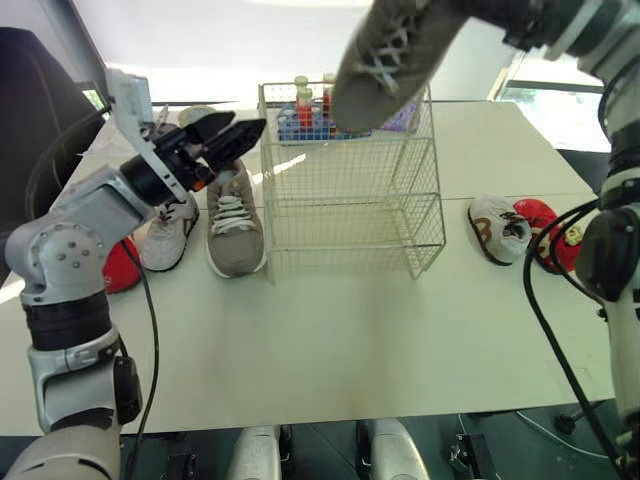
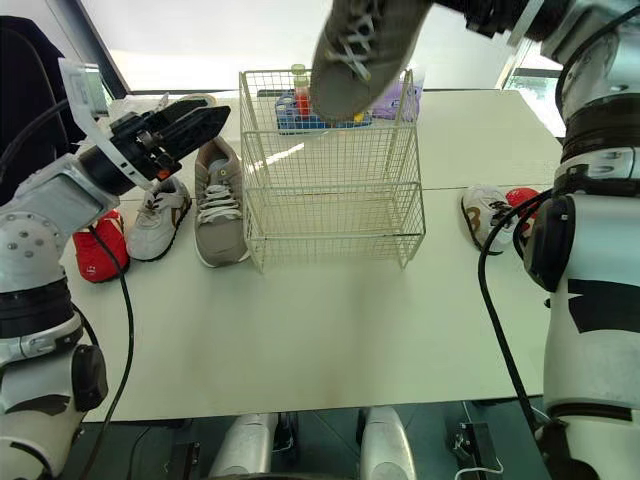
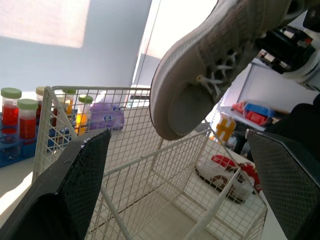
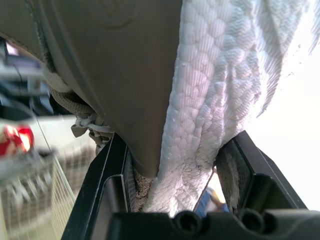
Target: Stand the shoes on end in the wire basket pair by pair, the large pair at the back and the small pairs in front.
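A white wire basket stands mid-table, nothing in it. My right gripper is shut on the heel of a large grey shoe, held toe-down above the basket's back; the same shoe hangs over the rim in the left wrist view. Its mate, a second large grey shoe, lies flat left of the basket. Beside it lies a small white shoe and a red shoe. My left gripper hovers open above those shoes, near the basket's left wall. A small white shoe and a red shoe lie right.
A blue rack of red-filled tubes and a purple packet sit just behind the basket. The table's front half is bare white surface. Cables hang along both arms.
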Controlling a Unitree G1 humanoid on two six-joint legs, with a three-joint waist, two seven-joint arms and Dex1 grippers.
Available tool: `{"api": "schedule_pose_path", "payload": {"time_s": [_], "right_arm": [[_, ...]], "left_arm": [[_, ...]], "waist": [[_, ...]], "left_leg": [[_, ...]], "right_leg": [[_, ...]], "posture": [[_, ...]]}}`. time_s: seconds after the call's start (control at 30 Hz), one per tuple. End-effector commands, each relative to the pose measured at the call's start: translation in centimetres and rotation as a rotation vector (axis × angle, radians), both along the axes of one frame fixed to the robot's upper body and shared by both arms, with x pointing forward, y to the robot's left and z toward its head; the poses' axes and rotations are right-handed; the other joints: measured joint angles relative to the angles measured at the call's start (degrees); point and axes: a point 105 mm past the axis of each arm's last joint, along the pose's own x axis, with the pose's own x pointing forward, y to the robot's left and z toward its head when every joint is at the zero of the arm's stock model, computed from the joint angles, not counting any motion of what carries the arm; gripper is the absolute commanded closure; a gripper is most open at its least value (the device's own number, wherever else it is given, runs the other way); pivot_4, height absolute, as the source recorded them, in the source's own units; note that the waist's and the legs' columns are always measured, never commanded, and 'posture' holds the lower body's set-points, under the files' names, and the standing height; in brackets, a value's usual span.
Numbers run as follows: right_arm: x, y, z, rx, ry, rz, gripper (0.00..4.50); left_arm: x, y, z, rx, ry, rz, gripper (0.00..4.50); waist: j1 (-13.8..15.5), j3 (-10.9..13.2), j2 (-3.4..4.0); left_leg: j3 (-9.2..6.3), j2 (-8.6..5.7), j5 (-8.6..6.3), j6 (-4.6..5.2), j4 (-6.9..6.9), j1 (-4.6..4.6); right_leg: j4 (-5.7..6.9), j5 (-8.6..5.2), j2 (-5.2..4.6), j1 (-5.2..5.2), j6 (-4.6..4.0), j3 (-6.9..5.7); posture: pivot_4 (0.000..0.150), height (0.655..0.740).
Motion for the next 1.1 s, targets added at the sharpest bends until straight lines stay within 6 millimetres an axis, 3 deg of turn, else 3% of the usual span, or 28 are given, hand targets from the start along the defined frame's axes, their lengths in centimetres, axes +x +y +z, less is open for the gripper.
{"api": "schedule_pose_path", "payload": {"time_s": [0.03,0.53,0.63,0.7,0.8,1.1], "right_arm": [[-1.2,-0.5,2.4,-0.058,-0.149,-0.025,2.7],[0.9,-2.0,-2.0,-0.148,-0.044,-0.119,2.7],[1.2,-2.1,-3.1,-0.169,-0.014,-0.121,1.32],[1.3,-2.1,-3.6,-0.181,-0.007,-0.118,0.17],[1.2,-2.0,-4.0,-0.199,-0.014,-0.109,0.07],[-0.1,-2.6,-2.6,-0.234,-0.094,-0.113,0.07]], "left_arm": [[-0.8,-0.4,1.1,0.009,-0.066,-0.009,0.05],[-0.7,-1.4,0.9,0.035,-0.075,-0.022,0.05],[-0.7,-1.5,0.9,0.035,-0.076,-0.025,0.0],[-0.7,-1.6,0.9,0.035,-0.077,-0.026,0.0],[-0.7,-1.7,0.9,0.038,-0.077,-0.029,0.0],[-0.3,-0.9,0.9,0.056,-0.077,0.02,0.0]], "waist": [[0.1,0.0,0.03],[0.5,0.0,0.02],[0.5,0.0,0.02],[0.4,0.0,0.02],[0.2,0.0,0.04],[0.1,0.0,0.05]], "left_leg": [[0.0,0.0,0.05,-0.08,-0.04,0.01],[-0.02,-0.04,0.08,-0.14,-0.03,0.11],[-0.02,-0.04,0.08,-0.14,-0.03,0.11],[-0.02,-0.04,0.09,-0.14,-0.03,0.12],[-0.02,-0.04,0.11,-0.16,-0.04,0.13],[-0.01,-0.03,0.13,-0.19,-0.1,0.23]], "right_leg": [[0.0,0.0,0.0,-0.01,0.0,0.0],[-0.01,0.0,-0.01,0.15,0.0,0.0],[-0.01,0.0,-0.01,0.15,0.0,0.0],[-0.01,0.0,-0.01,0.15,0.0,0.0],[0.01,0.0,-0.01,0.14,0.0,0.0],[0.09,0.0,-0.01,0.14,0.0,0.0]], "posture": [[0.15,0.74],[0.15,0.74],[0.15,0.74],[0.15,0.74],[0.15,0.74],[0.15,0.74]]}}
